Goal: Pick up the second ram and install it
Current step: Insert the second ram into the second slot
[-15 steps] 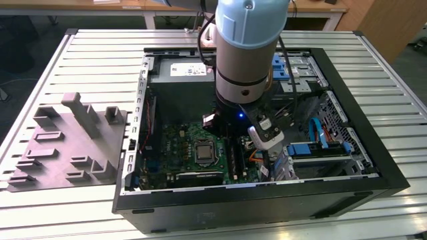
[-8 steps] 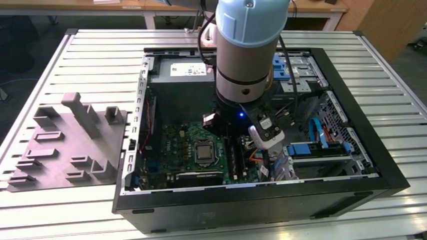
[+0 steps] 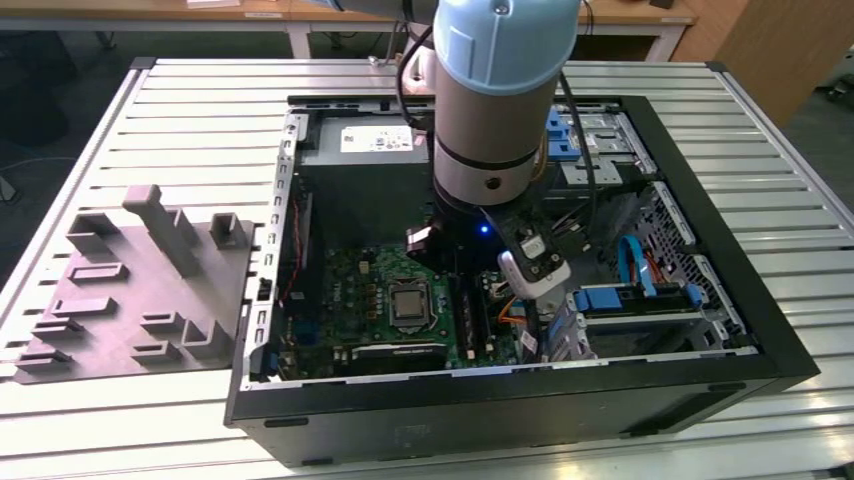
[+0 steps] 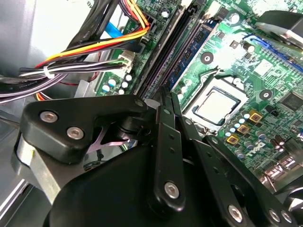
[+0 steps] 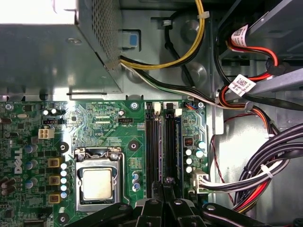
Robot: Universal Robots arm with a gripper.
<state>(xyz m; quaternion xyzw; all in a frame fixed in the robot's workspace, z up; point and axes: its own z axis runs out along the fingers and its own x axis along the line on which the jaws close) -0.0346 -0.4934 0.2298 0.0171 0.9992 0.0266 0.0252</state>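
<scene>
While the hand point(image 4: 166, 93) hangs clenched shut over the slots point(image 4: 168, 42), the second ram point(image 4: 194, 47) stretches lengthwise away from it, just beside

Your arm point(image 3: 494, 100): pale blue cap over a grey barrel.
Black cables point(image 3: 567, 105) run down it; a small blue light point(image 3: 483, 229) glows below; your gripper point(image 4: 168, 92) is black linkage with silver screws point(image 4: 171, 189).
</scene>
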